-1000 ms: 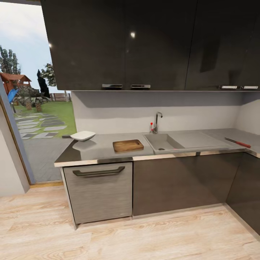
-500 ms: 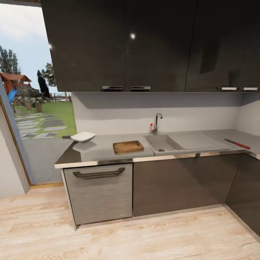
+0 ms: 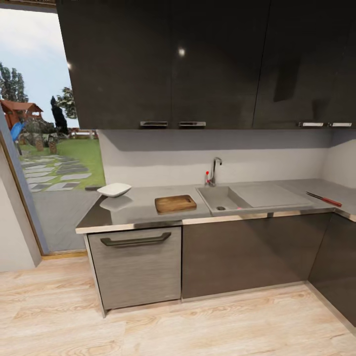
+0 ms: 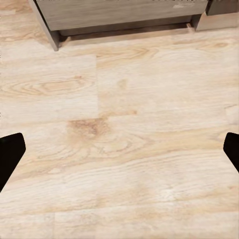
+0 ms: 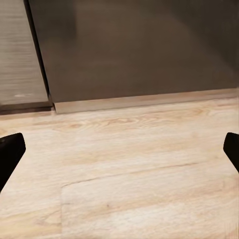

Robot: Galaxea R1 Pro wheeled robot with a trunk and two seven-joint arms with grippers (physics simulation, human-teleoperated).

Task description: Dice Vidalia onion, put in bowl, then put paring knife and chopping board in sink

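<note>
Kitchen ahead: dark cabinets, pale wood floor, and the long grey countertop well beyond both sets of jaws. Sink sits mid-counter, the onion inside too hidden to tell. Chopping board lies just beside the basin, white bowl further along, paring knife off at the far corner. Left gripper and right gripper hang spread wide, empty, over bare floor. Risk, I'd say: rolling in crooked and clipping the cabinet fronts.
</note>
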